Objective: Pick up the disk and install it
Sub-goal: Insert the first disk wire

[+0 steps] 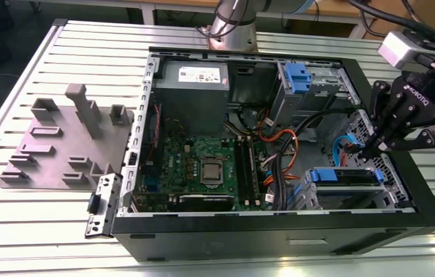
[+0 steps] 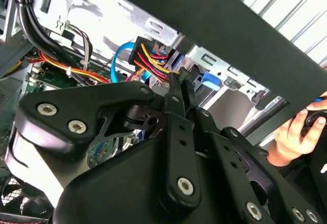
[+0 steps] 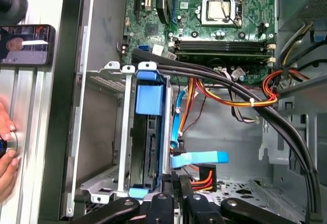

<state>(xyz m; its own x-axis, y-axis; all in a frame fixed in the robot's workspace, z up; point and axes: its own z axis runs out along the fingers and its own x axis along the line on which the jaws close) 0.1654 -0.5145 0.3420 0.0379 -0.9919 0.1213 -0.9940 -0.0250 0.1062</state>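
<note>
**A:** So what was the gripper point(image 1: 373, 151) up to in that shot? Holding anything?

**B:** Most likely, something thin. In both wrist views the black metal fingers point(image 2: 180, 106) were nearly closed, with just a narrow gap between them. It hung over the open computer case point(image 1: 279, 234), at the exterior view's right, just above the drive cage point(image 1: 346, 193).

**A:** And the disk?

**B:** Already sitting in that cage. In the first wrist view the disk point(image 3: 148, 147) stood on edge between the bare silver sheet-metal walls of the cage, blue plastic carrier on it, fingertips right beside its near end. In the exterior view the blue carrier front point(image 1: 344, 176) showed in the bay at the case's near right corner.

**A:** What else was in the box?

**B:** Going further in: a flat light-blue data cable point(image 3: 200, 158) next to the disk, then a bundle of red, orange and yellow wires point(image 3: 240, 98) and thick black cables. Past those, the green motherboard point(image 1: 201, 167) with the square shiny CPU socket. At the far end, the grey power supply box point(image 1: 192, 81) and a second bay with a blue latch point(image 1: 297, 78).

**A:** Anything outside it?

**B:** A grey plastic fixture point(image 1: 67, 144) with upright blocks on the ribbed metal table point(image 1: 17, 213), and a person's hand point(image 3: 6, 155) at the case's edge.
</note>
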